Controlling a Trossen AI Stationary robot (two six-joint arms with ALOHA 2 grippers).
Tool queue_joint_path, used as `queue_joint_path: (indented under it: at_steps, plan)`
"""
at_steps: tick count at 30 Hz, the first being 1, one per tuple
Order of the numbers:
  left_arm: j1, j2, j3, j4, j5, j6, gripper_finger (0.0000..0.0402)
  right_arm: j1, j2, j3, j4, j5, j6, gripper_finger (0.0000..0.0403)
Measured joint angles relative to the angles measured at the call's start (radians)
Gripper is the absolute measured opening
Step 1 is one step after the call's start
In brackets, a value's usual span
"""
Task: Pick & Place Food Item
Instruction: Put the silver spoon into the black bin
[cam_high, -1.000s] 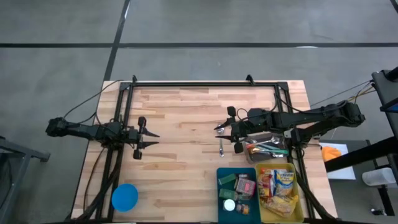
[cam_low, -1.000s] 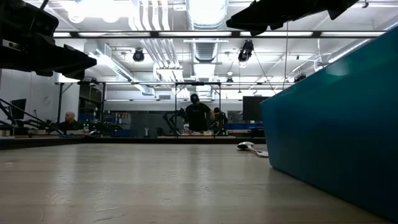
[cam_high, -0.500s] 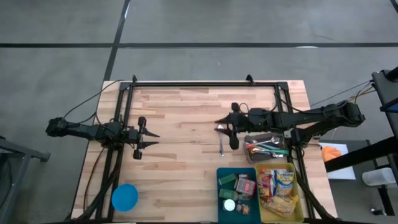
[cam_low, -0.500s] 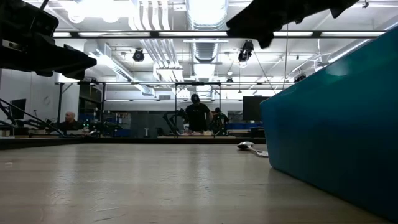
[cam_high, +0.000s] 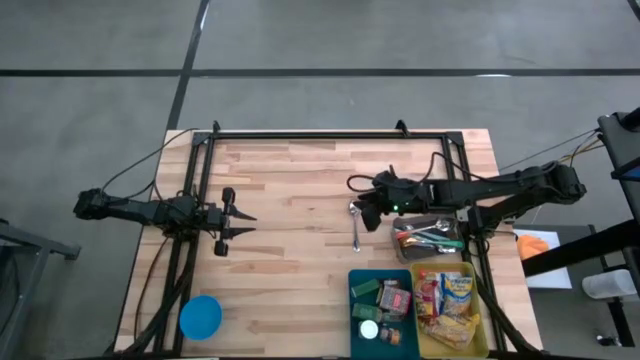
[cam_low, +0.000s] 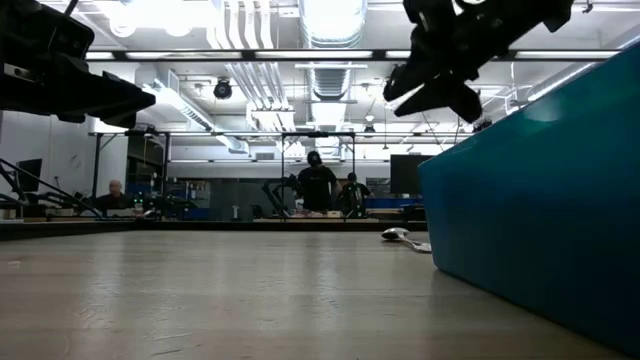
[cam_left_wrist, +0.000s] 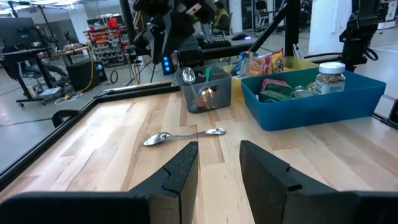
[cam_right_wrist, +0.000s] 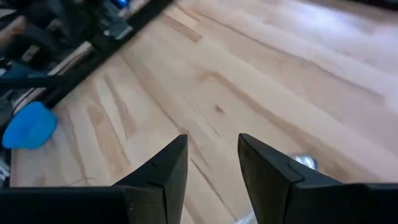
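The food items lie in two bins at the near right: packets and a jar (cam_left_wrist: 331, 76) in a blue bin (cam_high: 357, 305), and snack packets (cam_high: 450, 295) in a yellow bin (cam_high: 484, 342). My right gripper (cam_high: 360, 205) hangs open above the table's middle, over a metal spoon (cam_high: 356, 235), holding nothing. Its fingers (cam_right_wrist: 161, 168) slant down toward the wood. At the table's left edge my left gripper (cam_high: 248, 226) stands open and level, pointing across the table, with nothing between its fingers (cam_left_wrist: 180, 168).
A clear bin of cutlery (cam_high: 428, 233) stands just behind the blue bin, beside my right arm. A blue bowl (cam_high: 200, 317) lies at the near left corner. A black frame (cam_high: 330, 135) runs along the far edge. Bare wood lies between the two arms.
My right gripper has rolled about its own axis, so that its fingers no longer spread flat across the table. It has tipped downward and sunk a little over the spoon. Its fingers keep the same gap.
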Motion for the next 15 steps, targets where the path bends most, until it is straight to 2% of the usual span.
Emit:
queue_joint_path:
  at_steps: [7, 12, 15]
  plan:
    - [0.0, 0.0, 0.0, 0.0, 0.0, 0.0, 0.0119, 0.002, 0.063, 0.139, -0.312, -0.029, 0.172, 0.0141]
    - [0.0, 0.006, 0.0, 0.0, 0.0, 0.0, 0.0119, -0.006, 0.204, 0.282, -0.523, -0.025, 0.201, 0.0141]
    - [0.0, 0.006, 0.0, 0.0, 0.0, 0.001, 0.0119, -0.011, 0.299, 0.347, -0.586, -0.022, 0.216, 0.0141]
